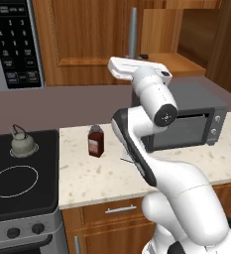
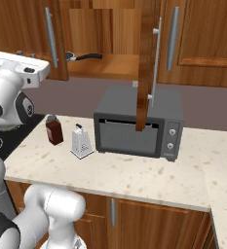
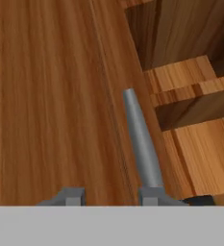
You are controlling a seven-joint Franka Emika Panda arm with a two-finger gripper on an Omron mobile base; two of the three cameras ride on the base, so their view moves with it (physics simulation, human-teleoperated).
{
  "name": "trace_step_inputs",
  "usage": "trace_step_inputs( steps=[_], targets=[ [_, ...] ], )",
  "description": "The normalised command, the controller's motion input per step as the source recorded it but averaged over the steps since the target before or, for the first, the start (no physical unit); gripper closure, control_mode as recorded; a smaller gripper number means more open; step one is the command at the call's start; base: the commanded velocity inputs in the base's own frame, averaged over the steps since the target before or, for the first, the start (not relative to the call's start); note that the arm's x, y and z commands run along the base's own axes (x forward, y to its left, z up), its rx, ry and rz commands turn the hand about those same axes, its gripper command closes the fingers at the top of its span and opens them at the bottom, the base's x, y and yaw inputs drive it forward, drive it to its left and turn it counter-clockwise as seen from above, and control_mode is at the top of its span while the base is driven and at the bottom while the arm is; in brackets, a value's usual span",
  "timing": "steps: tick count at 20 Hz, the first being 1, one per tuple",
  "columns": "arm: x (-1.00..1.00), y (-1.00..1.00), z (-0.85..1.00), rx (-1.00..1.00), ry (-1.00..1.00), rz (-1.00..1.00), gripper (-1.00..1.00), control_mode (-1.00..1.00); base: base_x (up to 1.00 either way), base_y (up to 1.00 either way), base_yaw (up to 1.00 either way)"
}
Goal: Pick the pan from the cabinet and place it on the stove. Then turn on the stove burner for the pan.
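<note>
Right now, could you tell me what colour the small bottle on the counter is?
The bottle is dark red-brown with a grey cap; the left base view shows it best.

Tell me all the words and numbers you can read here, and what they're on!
Microwave keypad: rows of white digits, 1 to 9, on black buttons; the other marks are too small and blurred to read.
Brown bottle: a pale label, no letters can be made out.
Toaster oven: two round knobs, no readable marks.
Stove: round black knobs and white burner circles, no writing to be seen.
So only the keypad digits here can really be read.
</note>
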Motion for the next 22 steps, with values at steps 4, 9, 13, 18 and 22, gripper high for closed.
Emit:
trace_step_inputs(
  steps=[4, 9, 13, 18, 22],
  targets=[
    [-0.13, -0.71, 0.01, 0.19, 0.0, 0.0, -1.0, -1.0, 0.0, 0.0, 0.0],
    [-0.04, -1.0, 0.08, 0.28, 0.01, 0.07, -1.0, -1.0, 0.0, 0.0, 0.0],
    [0.0, -0.9, 0.0, 0.31, 0.07, 0.12, -1.0, -1.0, 0.0, 0.0, 0.0],
    [0.08, -0.67, 0.0, 0.31, 0.14, 0.15, -1.0, -1.0, 0.0, 0.0, 0.0],
    [0.38, -0.35, 0.0, 0.27, 0.21, 0.19, -1.0, -1.0, 0.0, 0.0, 0.0]
  ],
)
